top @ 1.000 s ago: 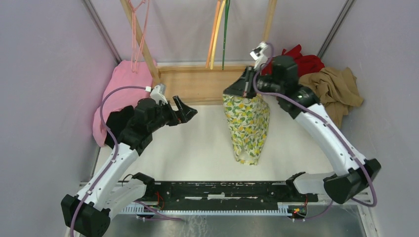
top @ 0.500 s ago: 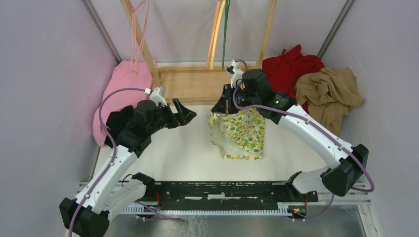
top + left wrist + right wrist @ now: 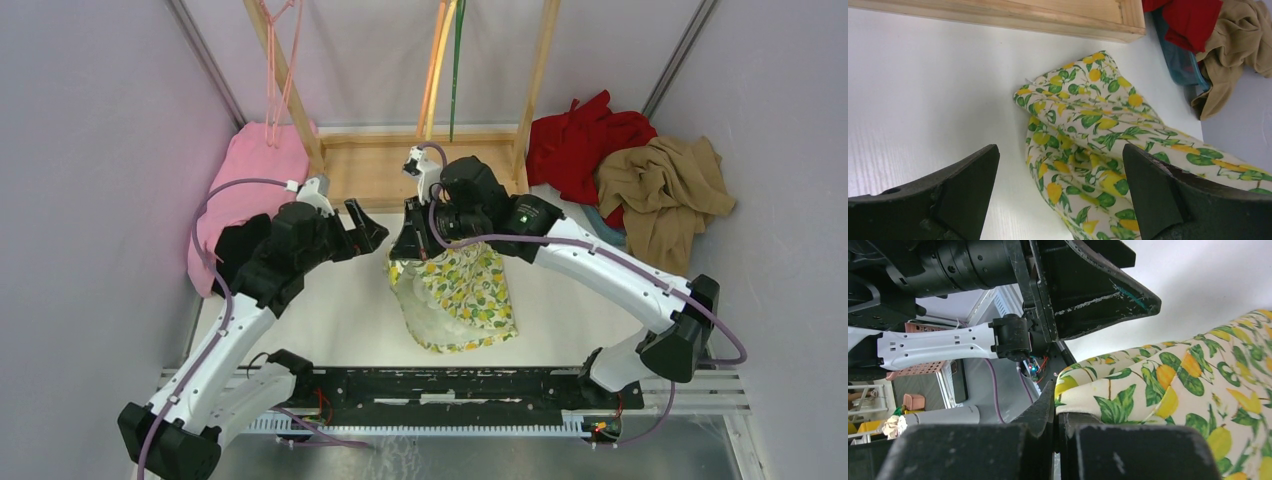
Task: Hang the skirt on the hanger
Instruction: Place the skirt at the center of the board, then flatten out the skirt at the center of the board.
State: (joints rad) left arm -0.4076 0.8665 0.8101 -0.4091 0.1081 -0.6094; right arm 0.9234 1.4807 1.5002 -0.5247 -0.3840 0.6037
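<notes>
The left tool (image 3: pixel 1060 155) has its two dark fingers (image 3: pixel 963 185) spread wide apart at the bottom edge. Between and beyond them the lemon-printed skirt (image 3: pixel 1088 125) hangs from the closed right gripper. A wooden frame (image 3: pixel 1048 15) runs along the top. At the upper right, a red garment (image 3: pixel 1188 20) and a tan garment (image 3: pixel 1238 45) are heaped together.

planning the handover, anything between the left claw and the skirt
Nothing visible. The open left claw faces the skirt, which is held by the shut right claw; the left wrist view shows only bare white table between them.
</notes>
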